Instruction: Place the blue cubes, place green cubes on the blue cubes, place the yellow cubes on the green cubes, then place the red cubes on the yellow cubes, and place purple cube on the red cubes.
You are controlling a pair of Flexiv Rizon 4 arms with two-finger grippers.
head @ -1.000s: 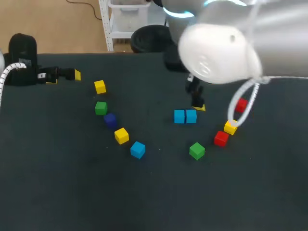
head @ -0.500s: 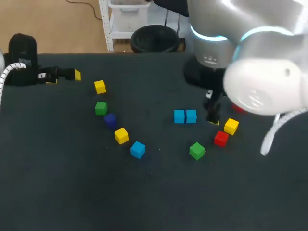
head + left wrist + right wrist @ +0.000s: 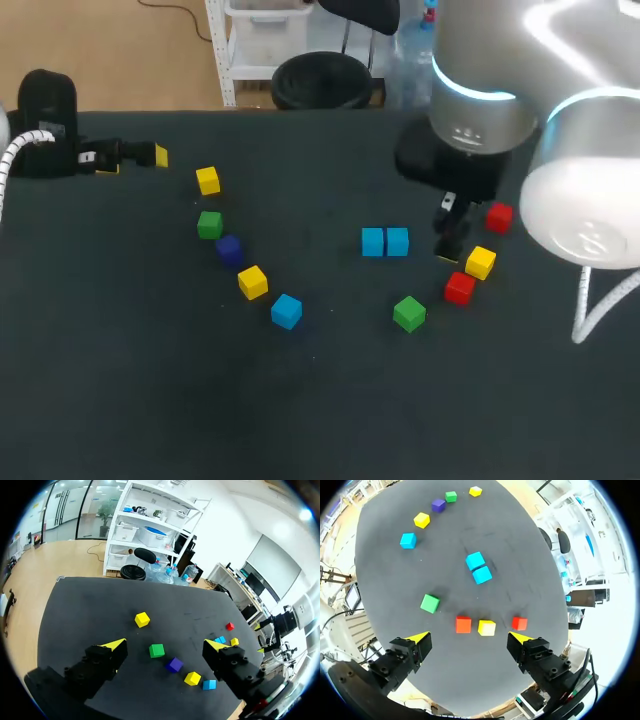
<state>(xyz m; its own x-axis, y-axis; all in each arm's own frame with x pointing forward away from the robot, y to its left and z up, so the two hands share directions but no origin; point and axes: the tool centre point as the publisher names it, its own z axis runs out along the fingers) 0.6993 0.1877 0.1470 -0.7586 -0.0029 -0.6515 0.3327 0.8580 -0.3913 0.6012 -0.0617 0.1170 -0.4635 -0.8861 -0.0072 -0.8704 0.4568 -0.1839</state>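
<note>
Two blue cubes (image 3: 384, 241) stand side by side mid-table, also in the right wrist view (image 3: 478, 567). My right gripper (image 3: 448, 250) hangs open just right of them, empty, above a red cube (image 3: 463, 624), a yellow cube (image 3: 486, 627) and another red cube (image 3: 519, 623). A green cube (image 3: 408, 313) lies nearer the front. At the left lie a third blue cube (image 3: 286, 311), two yellow cubes (image 3: 252, 282) (image 3: 207, 180), a purple cube (image 3: 229, 249) and a green cube (image 3: 209, 224). My left gripper (image 3: 135, 160) stays open and empty at the far left edge, its fingers (image 3: 112, 647) high over the table.
My right arm's large white elbow (image 3: 585, 215) overhangs the table's right side. The dark table (image 3: 320, 400) is bare along its front half.
My right arm has swung to the right, carrying its open gripper from the blue pair toward the yellow and red cubes. The left arm and all cubes have stayed put.
</note>
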